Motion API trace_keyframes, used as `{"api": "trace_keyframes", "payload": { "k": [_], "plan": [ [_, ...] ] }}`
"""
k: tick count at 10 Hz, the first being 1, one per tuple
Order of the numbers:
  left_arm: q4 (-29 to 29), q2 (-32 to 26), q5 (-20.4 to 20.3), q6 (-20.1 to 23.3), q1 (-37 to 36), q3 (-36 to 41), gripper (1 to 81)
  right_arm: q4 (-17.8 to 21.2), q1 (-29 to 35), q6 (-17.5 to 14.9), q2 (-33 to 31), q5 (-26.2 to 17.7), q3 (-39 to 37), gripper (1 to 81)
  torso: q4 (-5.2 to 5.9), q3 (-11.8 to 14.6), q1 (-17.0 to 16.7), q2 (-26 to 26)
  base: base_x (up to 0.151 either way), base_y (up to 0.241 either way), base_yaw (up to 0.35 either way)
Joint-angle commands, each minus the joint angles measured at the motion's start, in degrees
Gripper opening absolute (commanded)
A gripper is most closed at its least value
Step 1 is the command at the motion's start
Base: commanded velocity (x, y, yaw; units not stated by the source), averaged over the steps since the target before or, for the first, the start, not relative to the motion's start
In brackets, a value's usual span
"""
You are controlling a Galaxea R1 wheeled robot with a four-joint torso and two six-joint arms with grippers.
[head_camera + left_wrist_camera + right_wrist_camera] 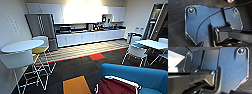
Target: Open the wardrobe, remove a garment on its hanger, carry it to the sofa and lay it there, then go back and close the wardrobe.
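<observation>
- since the garment point(115, 86) is lying on the sofa point(140, 75) down at about 5 o'clock in the head view, i'm guessing the drop-off part is done and it's sitting there on purpose, spread over the seat cushion.
- maroon body is looking soft and matte, with a white sleeve or trim band running across its top edge. can't make out the hanger.
- sofa is bright blue upholstery, low rounded back, chunky and padded.
- at 9 o'clock a round white table point(22, 46) is standing with thin wire-legged white chairs point(22, 62), hard and glossy looking.
- floor is dark carpet with an orange tile point(75, 85) at 6 o'clock.
- can't tell whether either claw is spread or pressed together.
</observation>
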Motion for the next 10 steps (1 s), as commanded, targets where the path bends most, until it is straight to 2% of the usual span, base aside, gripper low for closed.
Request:
{"api": "trace_keyframes", "payload": {
  "k": [1,8,10],
  "plan": [
    [-0.8,-0.3,2.3,-0.2,-2.5,0.3,81.1,0.2,2.1,-0.5,1.3,-3.8,1.2,81.1,0.00,0.0,0.0,0.0,0.000,0.000,0.301],
    [-0.7,-0.7,2.3,-0.2,-2.0,0.6,81.1,0.4,1.7,-0.3,0.3,-3.7,1.2,81.1,0.00,0.0,0.0,0.0,0.000,0.000,0.301],
    [-0.7,-1.0,2.2,-0.2,-1.7,0.9,81.1,-0.2,1.4,-0.7,-2.2,-3.6,6.1,81.1,0.00,0.0,0.0,0.0,0.000,0.000,0.301]
  ]
}}
